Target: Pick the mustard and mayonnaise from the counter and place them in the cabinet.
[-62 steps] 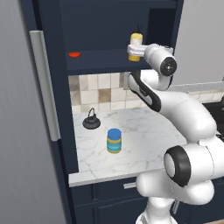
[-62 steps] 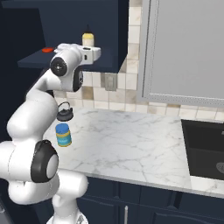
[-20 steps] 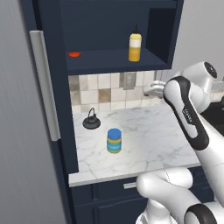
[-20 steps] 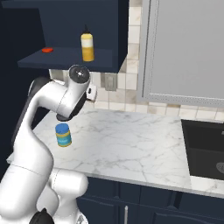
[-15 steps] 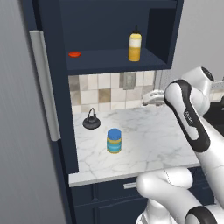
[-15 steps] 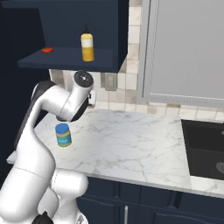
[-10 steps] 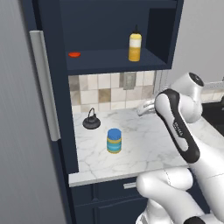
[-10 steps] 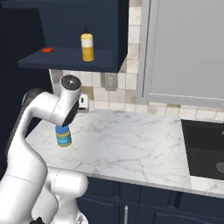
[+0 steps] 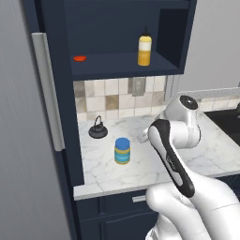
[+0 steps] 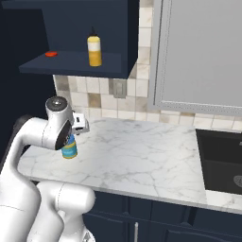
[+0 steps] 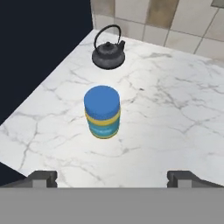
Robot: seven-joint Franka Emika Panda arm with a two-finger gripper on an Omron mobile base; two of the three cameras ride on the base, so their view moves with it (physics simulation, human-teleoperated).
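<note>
The mustard (image 9: 145, 47) (image 10: 94, 48) stands upright on the navy shelf of the cabinet (image 9: 112, 64) (image 10: 71, 62), with nothing holding it. The mayonnaise (image 9: 122, 150) (image 11: 102, 111) stands on the marble counter (image 9: 105, 173) (image 11: 179, 109); in the right base view my arm covers the top of the mayonnaise (image 10: 70, 150). My gripper (image 11: 113, 177) (image 10: 81, 125) hovers above the counter, on the near side of the jar and looking down at it. It is open, its fingertips (image 11: 43, 177) wide apart with nothing between them.
A small black kettle (image 9: 98, 129) (image 11: 108, 51) sits on the counter behind the jar near the tiled wall. A flat red object (image 9: 79, 58) (image 10: 51, 54) lies on the shelf's left part. A dark sink (image 10: 222, 160) is at the counter's right end.
The gripper let go of the mustard on the shelf, drew back and swung down to the counter. It now hangs short of the mayonnaise. Bottle and jar have not moved.
</note>
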